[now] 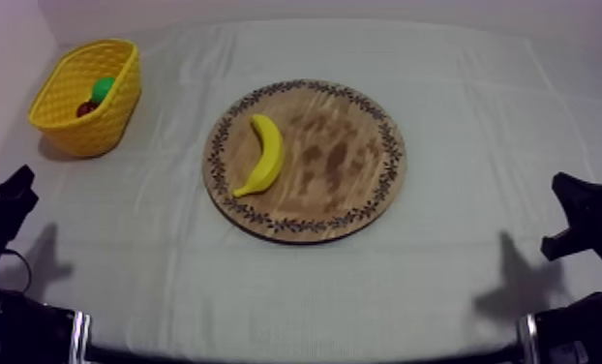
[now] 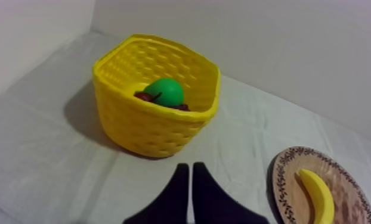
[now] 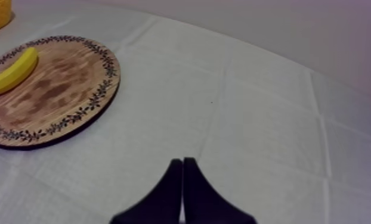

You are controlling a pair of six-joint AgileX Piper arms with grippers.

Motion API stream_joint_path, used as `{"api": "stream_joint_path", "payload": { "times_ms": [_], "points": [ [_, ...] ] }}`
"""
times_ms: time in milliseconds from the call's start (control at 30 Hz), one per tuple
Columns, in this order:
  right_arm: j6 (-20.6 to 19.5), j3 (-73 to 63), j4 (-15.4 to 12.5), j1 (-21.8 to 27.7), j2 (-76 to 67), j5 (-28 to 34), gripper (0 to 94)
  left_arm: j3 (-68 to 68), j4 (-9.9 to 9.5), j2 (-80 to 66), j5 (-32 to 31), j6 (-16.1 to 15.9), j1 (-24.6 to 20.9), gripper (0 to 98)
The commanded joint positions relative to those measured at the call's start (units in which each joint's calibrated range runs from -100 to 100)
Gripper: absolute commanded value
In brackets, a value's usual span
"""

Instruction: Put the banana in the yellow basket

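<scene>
While your left gripper [image 2: 190, 168] and right gripper [image 3: 182, 161] are sitting closed, the yellow basket [image 2: 146, 128] is holding a pear [image 2: 166, 92], perhaps a small red fruit [image 2: 142, 95].

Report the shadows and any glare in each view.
Top view: soft light, no glare on the banana; the basket shadows the cloth on its side away from the board. Left wrist view: the basket's shadow lies likewise, away from the board. Right wrist view: a thin dark shadow rims the board's near edge; the cloth is evenly lit.
</scene>
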Motion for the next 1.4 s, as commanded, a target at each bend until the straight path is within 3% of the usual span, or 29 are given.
{"api": "stream_joint_path", "payload": {
  "times_ms": [0, 267, 433, 700, 833, 900, 967, 1167, 1367],
  "points": [
    [0.01, -0.03, -0.03, 0.01, 0.0, 0.0, 0.4, 0.02, 0.0, -0.05, -0.03, 0.28, 0.71, 0.1],
    [0.03, -0.03, -0.03, 0.01, 0.0, 0.0, 0.4, 0.02, 0.0, -0.05, -0.03, 0.49, 0.71, 0.1],
    [0.03, -0.03, -0.03, 0.01, 0.0, 0.0, 0.4, 0.02, 0.0, -0.05, -0.03, 4.14, 0.21, 0.6],
    [0.01, -0.03, -0.03, 0.01, 0.0, 0.0, 0.4, 0.02, 0.02, -0.05, 0.35, 1.8, -0.03, 0.1],
    [0.01, -0.03, -0.03, 0.01, 0.0, 0.0, 0.4, -0.1, 0.43, 0.1, 2.03, 6.37, 0.42, 0.1],
    [0.01, -0.03, -0.03, 0.01, 0.0, 0.0, 0.4, -0.04, 1.18, 0.96, 1.42, 6.72, 0.67, 0.0],
    [0.01, -0.03, -0.03, 0.01, 0.0, 0.0, 0.4, -0.51, 3.34, 2.72, 0.76, 4.75, 0.9, 0.0],
    [0.01, -0.03, -0.03, 0.01, 0.0, 0.0, 0.4, -8.24, 12.25, 13.46, 2.99, -6.17, 1.24, 0.0],
    [0.01, -0.03, -0.03, 0.01, 0.0, 0.0, 0.4, -24.02, 14.93, 28.5, 13.01, -12.61, 1.82, 0.0]
  ]
}}
